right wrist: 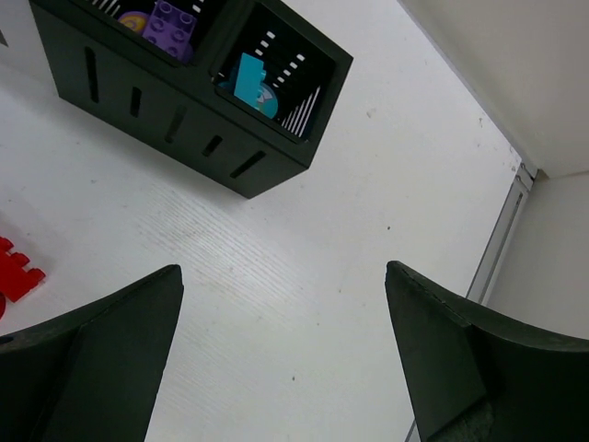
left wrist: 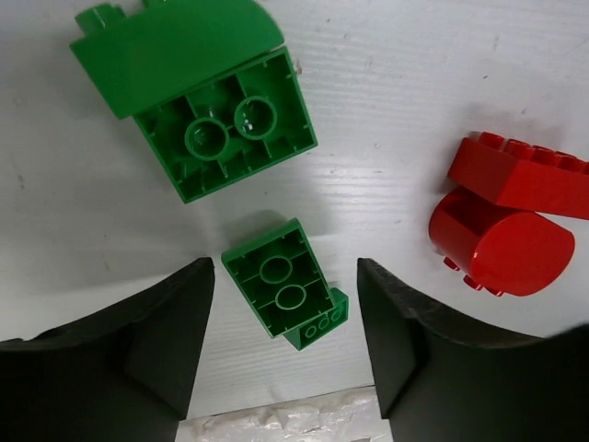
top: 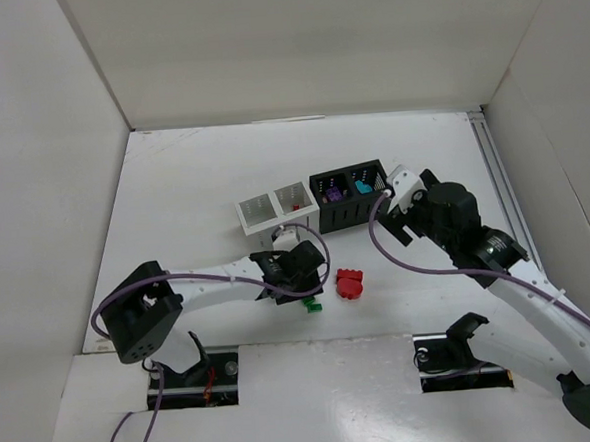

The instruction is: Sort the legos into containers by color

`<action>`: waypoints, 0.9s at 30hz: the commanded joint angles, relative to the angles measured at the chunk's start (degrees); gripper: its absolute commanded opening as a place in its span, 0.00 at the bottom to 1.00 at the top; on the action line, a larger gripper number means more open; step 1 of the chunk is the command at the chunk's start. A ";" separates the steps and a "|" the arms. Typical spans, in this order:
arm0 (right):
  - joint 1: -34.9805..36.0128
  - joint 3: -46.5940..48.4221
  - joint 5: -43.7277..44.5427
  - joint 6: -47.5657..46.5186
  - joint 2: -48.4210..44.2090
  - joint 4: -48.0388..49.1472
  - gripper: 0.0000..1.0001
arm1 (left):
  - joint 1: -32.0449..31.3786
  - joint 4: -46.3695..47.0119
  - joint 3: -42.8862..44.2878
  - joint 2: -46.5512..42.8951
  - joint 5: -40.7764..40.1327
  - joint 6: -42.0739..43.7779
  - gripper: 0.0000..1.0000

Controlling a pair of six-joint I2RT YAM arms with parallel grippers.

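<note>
While the left end effector [left wrist: 283, 276] hangs low over the counter [left wrist: 405, 101] with its fingers [left wrist: 138, 350] spread wide, a small green lego [left wrist: 281, 285] lies between them with its hollow underside up. A strip of bare surface shows on either side, so neither finger touches it. Just beyond it lies a larger green lego [left wrist: 225, 129], also underside up, with a sloped green piece [left wrist: 175, 46] against its far edge. To the right of these sit the red legos [left wrist: 511, 212], a studded block resting against a rounded one, apart from the green pieces.

From above, the green and red pieces lie close together on the counter in front of the two containers, which stand side by side further back. The white container [top: 260, 215] is on the left, and its right cell holds a small red piece [top: 294, 208]; what its left cell holds cannot be made out. The black container [top: 350, 216] has a purple lego [top: 330, 191] in its left compartment and a teal lego [top: 363, 187] in its right one, where the right wrist view shows it standing tilted.

The right end effector [right wrist: 285, 272] hovers just beside the black container's right side. Its fingers are far apart, with only bare counter between them, and it holds nothing.
</note>
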 commanded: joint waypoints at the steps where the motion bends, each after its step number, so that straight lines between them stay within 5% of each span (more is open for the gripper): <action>1: -1.24 -0.63 1.28 0.44 -0.81 -0.86 0.95 | -0.86 -4.08 2.77 0.80 -1.54 -2.82 0.58; 11: -1.78 -1.15 2.33 -0.09 -1.95 -2.00 0.96 | -1.38 -7.51 7.34 3.45 -3.21 -3.35 0.17; 20: -1.78 -3.00 2.33 -0.61 -7.92 -4.20 0.96 | -1.38 -12.96 16.31 -3.74 -13.38 2.52 0.14; 27: -1.78 -4.05 -2.04 -3.24 -9.33 -4.20 0.97 | 3.27 -7.53 24.39 -4.74 -18.59 14.83 0.16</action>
